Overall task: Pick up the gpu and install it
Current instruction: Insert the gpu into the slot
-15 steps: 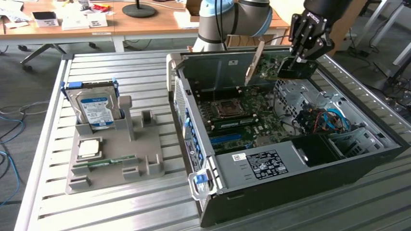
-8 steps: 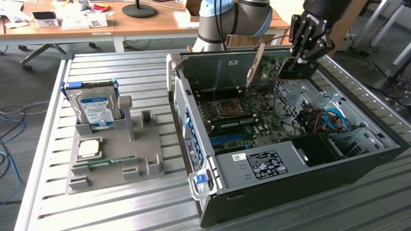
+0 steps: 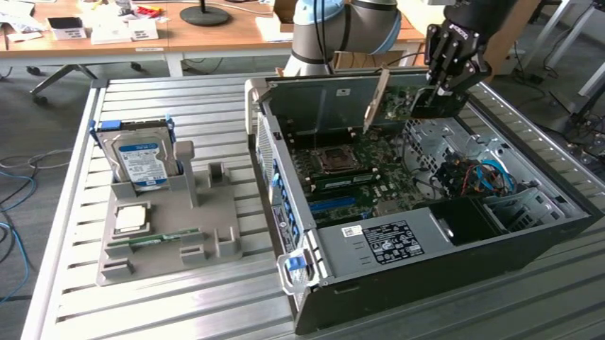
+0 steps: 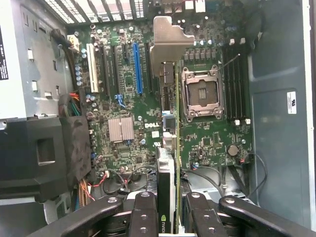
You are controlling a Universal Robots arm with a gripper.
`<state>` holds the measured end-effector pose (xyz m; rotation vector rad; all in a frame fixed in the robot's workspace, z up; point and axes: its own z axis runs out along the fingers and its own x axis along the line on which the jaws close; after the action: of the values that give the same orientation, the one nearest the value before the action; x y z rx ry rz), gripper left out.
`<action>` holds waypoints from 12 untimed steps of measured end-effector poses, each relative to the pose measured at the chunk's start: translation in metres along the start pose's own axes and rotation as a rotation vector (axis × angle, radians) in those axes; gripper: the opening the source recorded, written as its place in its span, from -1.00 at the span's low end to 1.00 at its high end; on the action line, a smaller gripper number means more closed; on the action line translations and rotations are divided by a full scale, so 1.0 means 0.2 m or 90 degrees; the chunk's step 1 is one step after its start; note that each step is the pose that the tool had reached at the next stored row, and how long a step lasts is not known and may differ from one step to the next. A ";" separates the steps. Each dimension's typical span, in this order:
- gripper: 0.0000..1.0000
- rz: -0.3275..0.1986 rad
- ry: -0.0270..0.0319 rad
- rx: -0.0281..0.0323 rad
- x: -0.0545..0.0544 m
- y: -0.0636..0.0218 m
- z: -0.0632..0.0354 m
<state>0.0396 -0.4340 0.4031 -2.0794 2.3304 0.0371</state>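
In the exterior view, you see a grey slatted metal table (image 3: 189, 312) with wooden desks (image 3: 227, 39) behind it. On the table sit a grey tray (image 3: 170, 263) and an open computer case (image 3: 426, 276). Your gripper (image 3: 437, 99) is clamped on the gpu (image 3: 378, 99), holding it on edge over the case. In the wrist view, the gripper (image 4: 176, 219) pinches the gpu (image 4: 167, 177) between its fingers, over the green board (image 4: 123, 98).

Bright diffuse room light; soft shadows on counter (image 3: 170, 312), pale sheen on slats. Computer case (image 3: 454, 283) interior shaded. Wrist view dimmer; glare on gpu (image 4: 168, 42) bracket; claw (image 4: 176, 212) dark.
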 end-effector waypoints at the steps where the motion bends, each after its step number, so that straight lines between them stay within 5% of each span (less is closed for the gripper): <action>1: -0.46 0.000 0.0000 0.0000 0.00 0.000 0.000; 7: -0.46 0.000 -0.0005 0.0024 0.00 0.011 0.001; 12: -0.46 -0.001 -0.0034 0.0154 0.01 0.047 0.004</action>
<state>0.0301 -0.4339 0.4023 -2.0670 2.3148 0.0142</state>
